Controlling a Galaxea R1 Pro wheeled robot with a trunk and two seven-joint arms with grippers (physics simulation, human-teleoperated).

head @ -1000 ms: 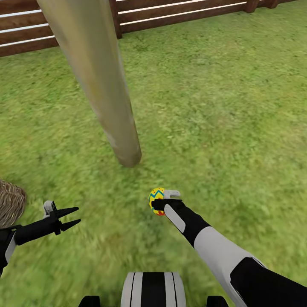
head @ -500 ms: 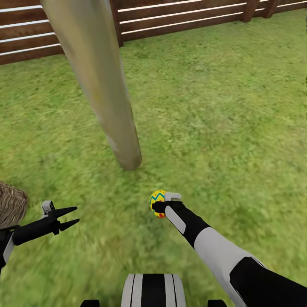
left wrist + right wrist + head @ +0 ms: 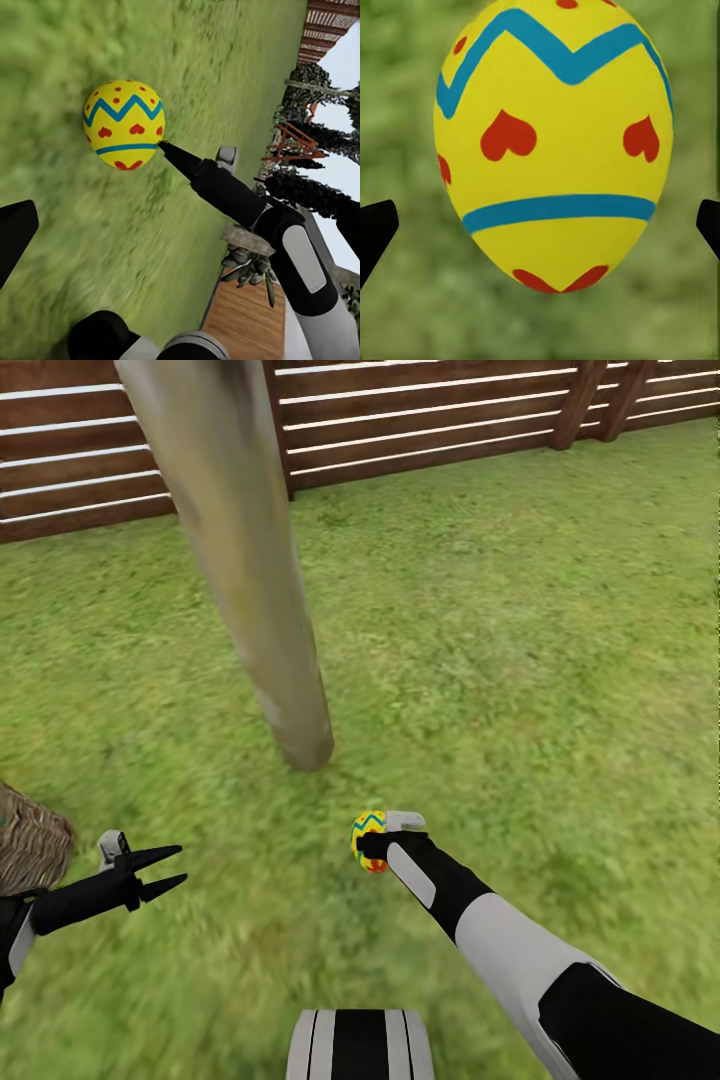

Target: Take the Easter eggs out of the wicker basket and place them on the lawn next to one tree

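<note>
While my trunk sits low at the near edge of the head view, my two arms reach out ahead of it over the lawn (image 3: 520,660). My left gripper (image 3: 170,868) hangs empty on my left side, its two black fingers spread in a narrow V with nothing between them. Just behind that arm, at the edge of the head view, a sliver of the wicker basket (image 3: 30,840) shows; I cannot tell what lies inside it. My right gripper (image 3: 372,850) is farther forward and near the middle, and at its tip is one Easter egg (image 3: 367,838), yellow with red hearts and a blue-green zigzag. From the left wrist camera I see a black fingertip (image 3: 171,149) touching the side of the egg (image 3: 124,124). From the right wrist camera the egg (image 3: 553,142) stands large between the two dark tips at either edge, with green showing between the shell and each tip, so I cannot tell whether the jaws are clamped on it or standing slightly apart from it. Whether the egg rests on the grass or hangs above it I cannot tell either. Just beyond the egg rises the pale, bare trunk of the tree (image 3: 265,630), its foot in the grass. Well behind it, the dark slatted fence (image 3: 430,420) closes off the garden.
</note>
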